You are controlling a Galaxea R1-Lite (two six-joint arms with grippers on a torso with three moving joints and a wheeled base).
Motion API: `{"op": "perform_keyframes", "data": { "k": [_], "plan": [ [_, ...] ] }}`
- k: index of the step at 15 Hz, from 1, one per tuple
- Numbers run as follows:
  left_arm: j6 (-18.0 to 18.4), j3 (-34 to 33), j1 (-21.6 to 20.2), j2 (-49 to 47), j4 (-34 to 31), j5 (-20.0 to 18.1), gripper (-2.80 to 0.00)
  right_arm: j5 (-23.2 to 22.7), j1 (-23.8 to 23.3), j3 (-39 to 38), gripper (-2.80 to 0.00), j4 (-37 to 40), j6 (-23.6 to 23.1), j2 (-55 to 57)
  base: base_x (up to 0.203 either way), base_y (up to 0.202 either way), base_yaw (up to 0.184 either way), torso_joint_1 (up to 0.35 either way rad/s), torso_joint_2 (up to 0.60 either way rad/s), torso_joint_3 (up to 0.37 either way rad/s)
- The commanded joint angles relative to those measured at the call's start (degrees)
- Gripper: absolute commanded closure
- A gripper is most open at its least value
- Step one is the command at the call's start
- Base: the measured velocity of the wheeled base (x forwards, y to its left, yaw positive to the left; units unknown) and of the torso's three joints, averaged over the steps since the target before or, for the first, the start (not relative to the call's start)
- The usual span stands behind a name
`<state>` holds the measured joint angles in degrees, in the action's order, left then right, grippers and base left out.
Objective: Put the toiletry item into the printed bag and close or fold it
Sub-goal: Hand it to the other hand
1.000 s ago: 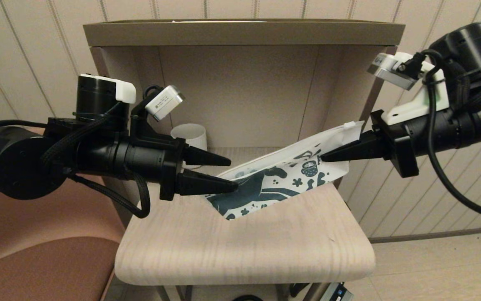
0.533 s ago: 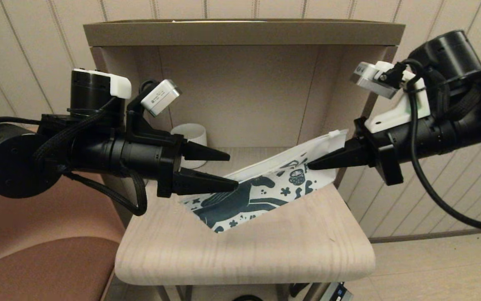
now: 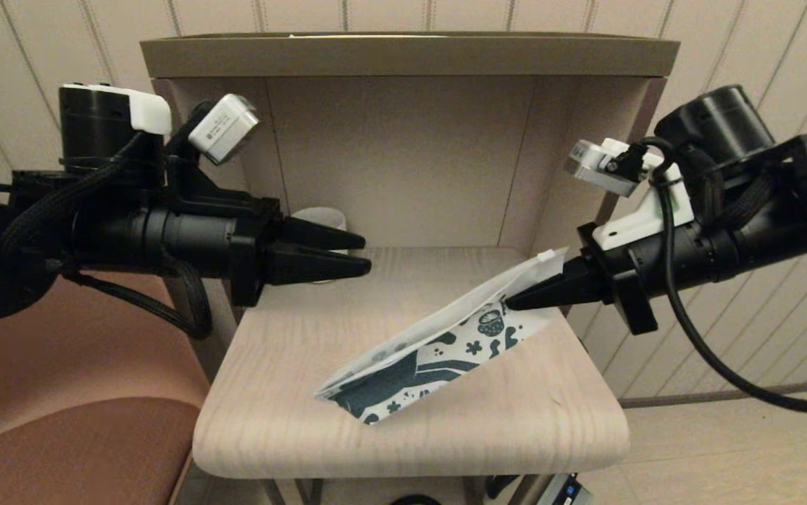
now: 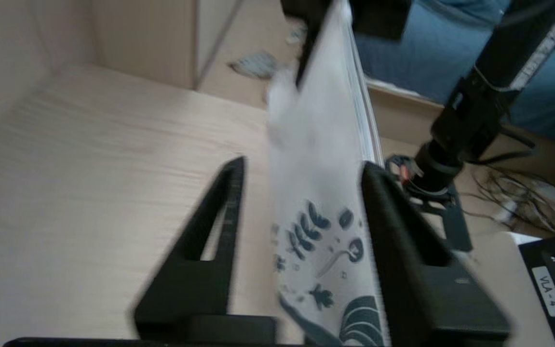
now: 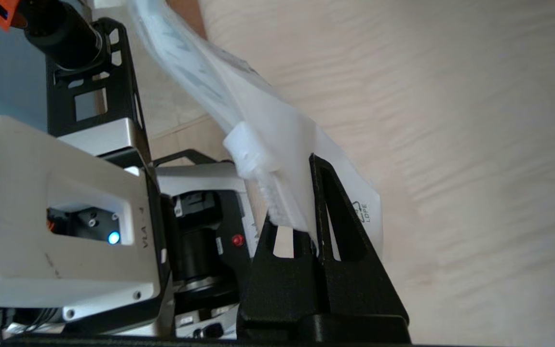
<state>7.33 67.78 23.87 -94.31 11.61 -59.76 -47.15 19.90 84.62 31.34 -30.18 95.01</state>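
The right gripper (image 3: 512, 304) is clamped on the upper corner of the printed bag (image 3: 431, 351), a flat white pouch printed with a dark teal horse, cup and small flowers. Its black fingers (image 5: 328, 202) are pressed together on the pouch just below the white zip slider (image 5: 248, 149). From that grip the pouch slopes down and away toward the robot's left, and its far lower corner rests on the pale wood-grain shelf (image 3: 515, 421).

The left gripper (image 3: 364, 254) hovers above the shelf, well apart from the pouch's low end in the head view, with its two black fingers (image 4: 209, 231) spread and nothing between them touching. In the left wrist view the pouch appears in the gap between those fingers, but further off, and it is blurred there.

The toiletry item cannot be seen in any view; whether it lies inside the pouch cannot be told, since the pouch is opaque. Whether the zip edge is closed is hard to make out.

A white mug (image 3: 319, 216) stands behind the left gripper's fingers, mostly hidden by them.
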Motion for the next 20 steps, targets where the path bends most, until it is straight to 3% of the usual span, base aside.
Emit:
{"op": "perform_keyframes", "data": {
  "k": [1,8,13,14,20],
  "plan": [
    [0.06,-0.02,-0.4,0.97,0.08,-0.35,0.0,-0.41,-0.18,-2.86,0.0,-2.46,-0.15,-0.2,0.0,0.0,0.0,0.0,0.0,0.0],
    [0.06,0.07,-0.31,0.13,-0.01,-0.44,0.0,-0.62,0.37,-2.3,0.0,-3.21,0.29,0.0,0.0,0.0,0.0,0.0,0.0,0.0],
    [0.06,0.04,0.13,-0.26,-0.18,-0.44,0.0,-0.55,4.67,1.11,0.0,-3.11,1.64,2.17,0.0,0.0,0.0,0.0,0.0,0.0],
    [0.14,-0.31,0.48,-0.22,-0.1,-0.33,-2.8,-0.49,5.05,1.98,0.0,-2.95,1.8,2.69,0.0,0.0,0.0,0.0,0.0,0.0],
    [-0.8,0.59,1.36,-0.26,-0.1,-0.11,-2.8,-0.48,8.86,4.12,0.0,-2.95,4.63,5.21,0.0,0.0,0.0,0.0,0.0,0.0]
  ]
}}
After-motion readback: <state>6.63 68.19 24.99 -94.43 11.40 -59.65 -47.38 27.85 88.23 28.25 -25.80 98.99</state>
